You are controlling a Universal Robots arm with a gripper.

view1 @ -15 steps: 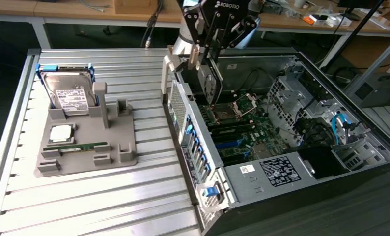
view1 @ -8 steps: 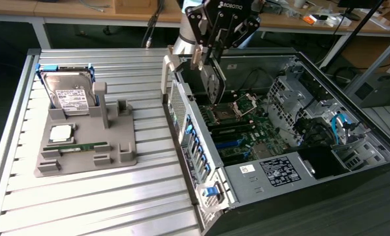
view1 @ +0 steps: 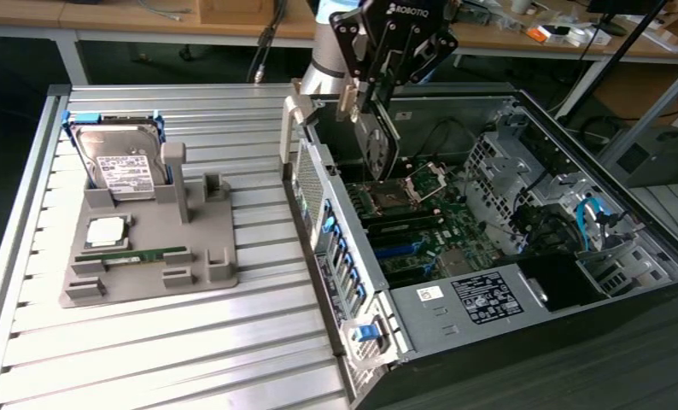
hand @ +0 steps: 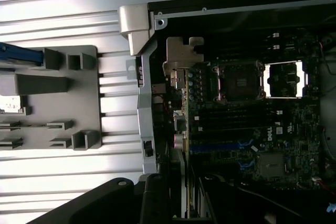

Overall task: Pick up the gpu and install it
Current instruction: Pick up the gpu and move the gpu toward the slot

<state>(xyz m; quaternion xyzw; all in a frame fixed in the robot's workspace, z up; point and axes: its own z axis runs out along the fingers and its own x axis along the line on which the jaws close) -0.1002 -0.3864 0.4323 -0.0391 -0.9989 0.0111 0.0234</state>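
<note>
The gripper (view1: 387, 81) is black with white ROBOTIQ letters on it. Its 2 fingers (hand: 152, 203) are black too. The arm (view1: 319, 75) is a round grey tube.

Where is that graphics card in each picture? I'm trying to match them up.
Exterior view: the gpu hangs upright from the pincer above the open computer case.
Wrist view: gpu edge-on, just inside the case wall, beside the motherboard.
Shared landmark: the grey parts holder.
</note>
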